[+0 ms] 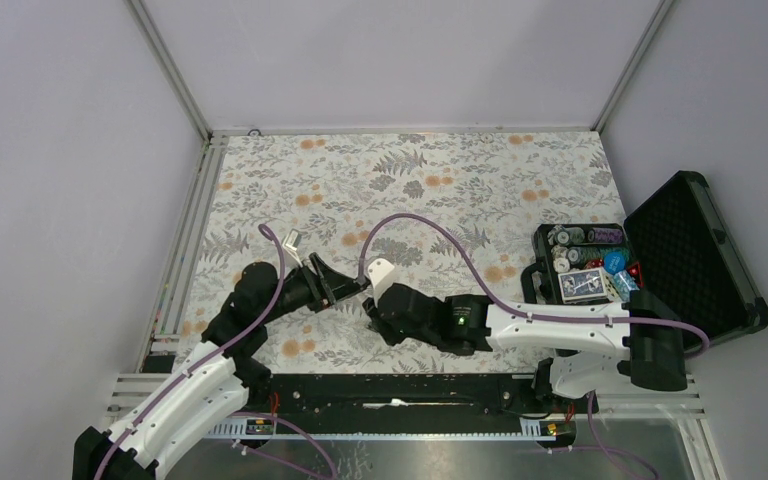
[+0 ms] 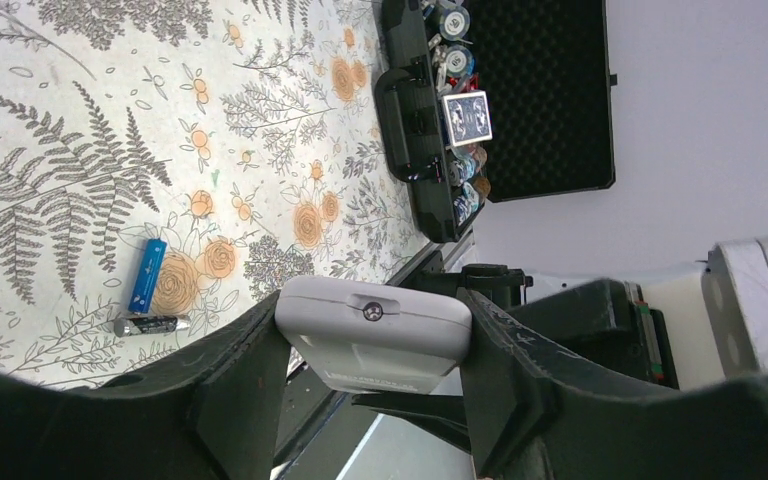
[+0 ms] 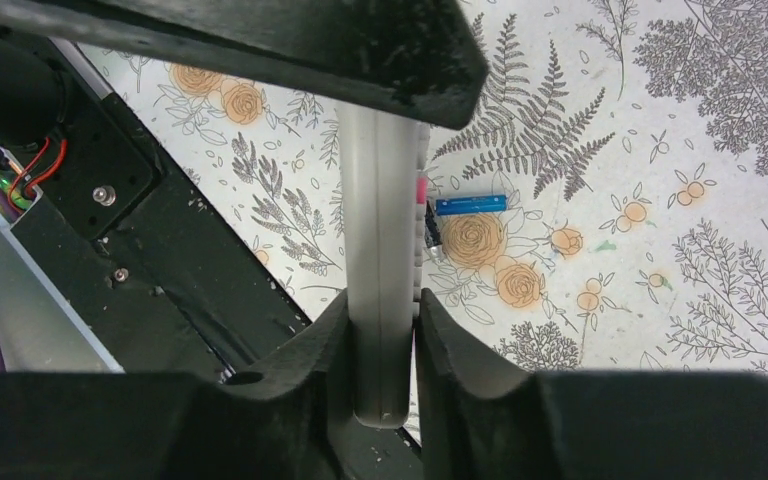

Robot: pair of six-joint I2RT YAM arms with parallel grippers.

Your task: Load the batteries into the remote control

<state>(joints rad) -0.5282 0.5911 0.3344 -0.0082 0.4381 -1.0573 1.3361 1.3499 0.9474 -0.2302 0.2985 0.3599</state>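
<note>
remote control (image 2: 372,335): white slab, red button | left pincer (image 2: 372,332), right pincer (image 3: 382,330): both clamped on it | blue battery (image 2: 147,275): lying loose

The left gripper (image 1: 346,287) and right gripper (image 1: 374,303) meet tip to tip above the floral cloth (image 1: 410,180), with a white remote control (image 1: 381,270) showing at their junction. Far behind the right gripper's wrist, an open black case (image 1: 698,255) holds chips (image 1: 572,238) and a card deck (image 1: 584,285).
</note>
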